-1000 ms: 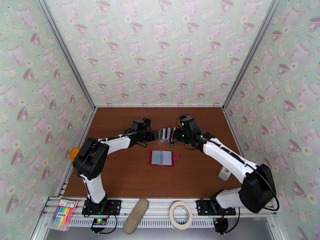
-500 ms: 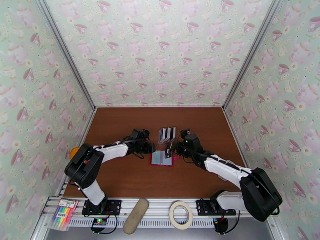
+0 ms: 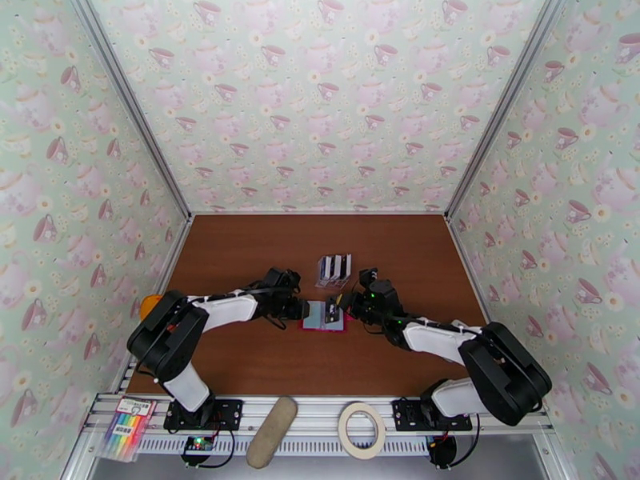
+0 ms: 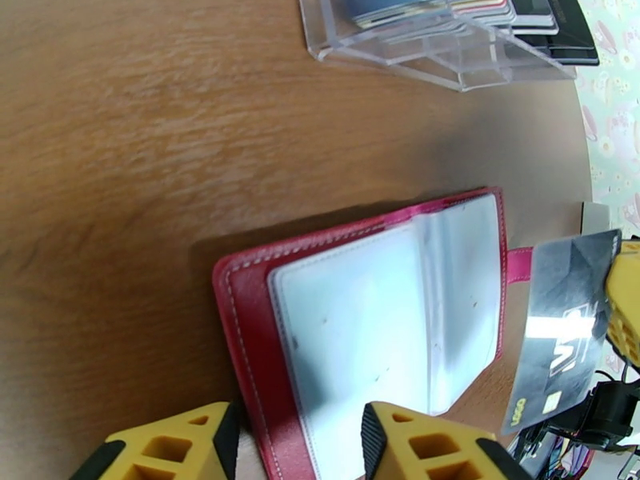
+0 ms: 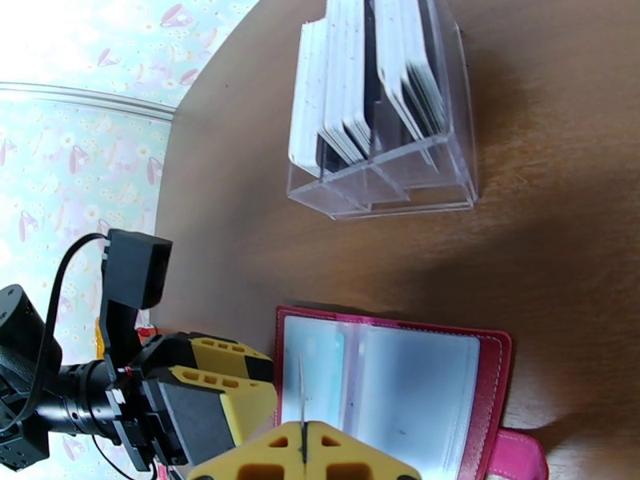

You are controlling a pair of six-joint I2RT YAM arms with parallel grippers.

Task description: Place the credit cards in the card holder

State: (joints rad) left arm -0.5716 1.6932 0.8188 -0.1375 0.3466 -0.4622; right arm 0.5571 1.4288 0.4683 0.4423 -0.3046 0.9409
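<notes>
Insertion step: right claw [image 5: 304,442] clenched on a glossy black credit card [image 4: 564,330], at 3 o'clock of the open red leather card holder [image 3: 324,315] lying mid-way on the brown wooden surface [image 3: 240,346]. Left claw [image 4: 296,422], jaws apart, straddles its 9 o'clock edge. The next move likely calls for angling the card's edge into a clear sleeve.

Arm shells: white links on the left arm [image 3: 228,304] and right arm [image 3: 436,336], with bulky black joints.
Fingers [image 4: 424,446]: yellow, blocky, with triangular cut-outs and dark inner faces.
Behind the fingers: black wrist housing, boxy black camera [image 5: 134,270], thin black cable [image 5: 58,286].
Lights: small green light [image 3: 370,296] on the right wrist.
</notes>
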